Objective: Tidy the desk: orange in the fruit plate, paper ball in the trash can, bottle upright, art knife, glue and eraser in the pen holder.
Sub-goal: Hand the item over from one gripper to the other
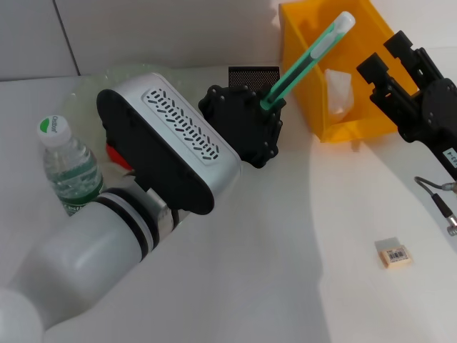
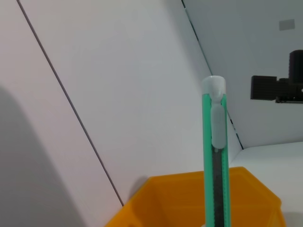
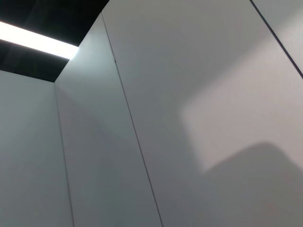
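Step in hand: you are holding out the art knife (image 1: 307, 58) for the right gripper to take; the left gripper (image 1: 265, 107) pinches its lower end, and the green handle rises slantwise in front of the trash can (image 1: 314, 100).
Pen holder: only the top of a dark mesh wall shows just behind the left gripper; its mouth is hidden from you.
Next move: judged from here, the right gripper must grip the knife before the left lets go.
Already done: bottle (image 1: 66, 166) upright; paper ball (image 1: 338, 91) inside the trash can.
Still out: eraser (image 1: 393, 253) lies well apart, near the right side.
Right gripper (image 1: 385, 64): held high beside the trash can, fingers spread, holding nothing.
Edges: trash can wall sits close beside the knife.
Open room: bare desk (image 1: 271, 250) toward you.
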`<state>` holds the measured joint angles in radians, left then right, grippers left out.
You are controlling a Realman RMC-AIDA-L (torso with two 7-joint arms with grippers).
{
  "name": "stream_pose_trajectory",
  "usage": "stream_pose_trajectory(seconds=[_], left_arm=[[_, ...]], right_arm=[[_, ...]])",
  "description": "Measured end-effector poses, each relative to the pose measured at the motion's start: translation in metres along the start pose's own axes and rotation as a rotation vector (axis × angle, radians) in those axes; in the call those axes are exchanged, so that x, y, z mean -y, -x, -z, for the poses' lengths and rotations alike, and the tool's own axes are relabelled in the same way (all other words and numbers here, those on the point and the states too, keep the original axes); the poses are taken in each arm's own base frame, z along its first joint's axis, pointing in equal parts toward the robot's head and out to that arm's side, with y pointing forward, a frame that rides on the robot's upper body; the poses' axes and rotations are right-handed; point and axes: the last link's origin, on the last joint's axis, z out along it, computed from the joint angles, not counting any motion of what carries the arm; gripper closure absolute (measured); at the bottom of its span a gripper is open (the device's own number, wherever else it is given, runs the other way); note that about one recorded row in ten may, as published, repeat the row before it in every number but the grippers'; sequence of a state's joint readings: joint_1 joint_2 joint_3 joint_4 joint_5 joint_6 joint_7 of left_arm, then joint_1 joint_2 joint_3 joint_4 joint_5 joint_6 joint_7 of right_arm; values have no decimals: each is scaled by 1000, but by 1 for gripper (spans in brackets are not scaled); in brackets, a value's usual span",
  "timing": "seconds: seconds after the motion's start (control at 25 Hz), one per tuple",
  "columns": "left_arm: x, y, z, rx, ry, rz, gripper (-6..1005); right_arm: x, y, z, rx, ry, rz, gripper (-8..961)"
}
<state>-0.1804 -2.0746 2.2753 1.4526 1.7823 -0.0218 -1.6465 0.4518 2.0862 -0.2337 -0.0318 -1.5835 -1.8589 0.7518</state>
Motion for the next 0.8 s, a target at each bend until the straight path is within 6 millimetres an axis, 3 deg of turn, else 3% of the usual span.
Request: stream_pose_trajectory(seconds=[0.28, 0.8], left_arm=[[-4, -1, -1, -2, 13, -4, 797], [-10, -4, 0, -12, 33, -7, 794]], right_arm=[[1, -12, -16, -48, 2, -20, 153], [-1, -16, -23, -84, 35, -40, 155]])
